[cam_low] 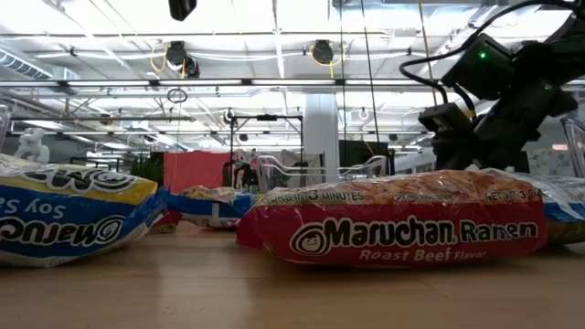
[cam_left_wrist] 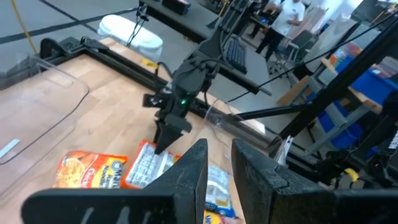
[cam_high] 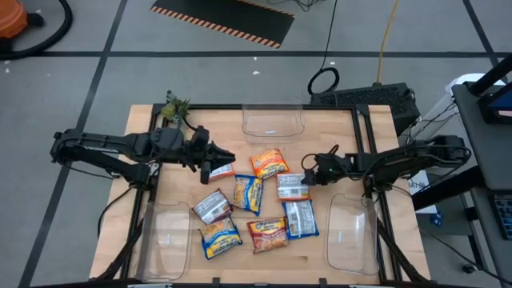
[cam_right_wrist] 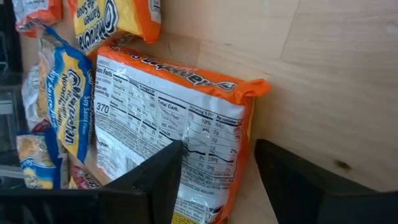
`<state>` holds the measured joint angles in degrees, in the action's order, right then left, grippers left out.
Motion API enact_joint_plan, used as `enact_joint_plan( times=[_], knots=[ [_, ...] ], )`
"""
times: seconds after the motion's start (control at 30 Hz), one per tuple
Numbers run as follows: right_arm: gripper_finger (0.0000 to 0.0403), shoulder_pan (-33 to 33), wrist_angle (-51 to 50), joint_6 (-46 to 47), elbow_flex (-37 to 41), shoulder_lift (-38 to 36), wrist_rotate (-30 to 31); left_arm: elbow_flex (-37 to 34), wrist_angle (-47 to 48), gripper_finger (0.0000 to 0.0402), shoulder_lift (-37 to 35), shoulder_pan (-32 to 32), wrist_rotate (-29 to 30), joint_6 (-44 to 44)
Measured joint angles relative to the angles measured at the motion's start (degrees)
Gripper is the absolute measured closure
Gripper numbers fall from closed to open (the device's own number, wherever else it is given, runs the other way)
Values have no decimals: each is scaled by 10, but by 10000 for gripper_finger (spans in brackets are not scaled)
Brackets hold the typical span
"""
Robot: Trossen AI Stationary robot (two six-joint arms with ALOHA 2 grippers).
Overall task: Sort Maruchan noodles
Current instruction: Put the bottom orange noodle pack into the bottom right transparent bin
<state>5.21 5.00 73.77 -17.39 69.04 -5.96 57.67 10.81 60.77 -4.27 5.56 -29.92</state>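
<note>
While all three clear bins [cam_high: 272, 122] look empty, the sorting has, by my reading, hardly begun: the Maruchan noodles [cam_high: 258, 205] lie scattered at centre frame on the table [cam_high: 336, 152]. Flat, crinkly packets show orange, blue-and-yellow and silver. Right tool [cam_high: 306, 178], released, hovers over an orange-edged packet [cam_right_wrist: 180, 134]; left tool [cam_high: 210, 170] seems nearly clenched, apparently holding nothing.

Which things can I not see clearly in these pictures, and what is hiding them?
- High view: the left gripper partly covers one packet, and its print is too small to read.
- Low view: the picture's edge cuts off the blue packet. The Roast Beef packet hides most of what lies behind it.
- Right wrist view: it is unclear whether the right gripper touches the orange packet.
</note>
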Motion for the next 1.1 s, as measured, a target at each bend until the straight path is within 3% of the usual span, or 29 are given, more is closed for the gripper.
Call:
enact_joint_plan(
  times=[0.23,0.37,0.8,1.1],
  knots=[
    [172,0,15,-6,10,0,1,0,16,325,0,0,6,-1],
    [178,0,19,-25,16,0,-1,0,22,325,0,0,6,-3],
    [333,0,138,-11,70,1,-2,0,42,325,0,0,6,-18],
    [398,0,205,-56,73,-4,-1,0,48,325,0,0,30,-20]
  ],
)
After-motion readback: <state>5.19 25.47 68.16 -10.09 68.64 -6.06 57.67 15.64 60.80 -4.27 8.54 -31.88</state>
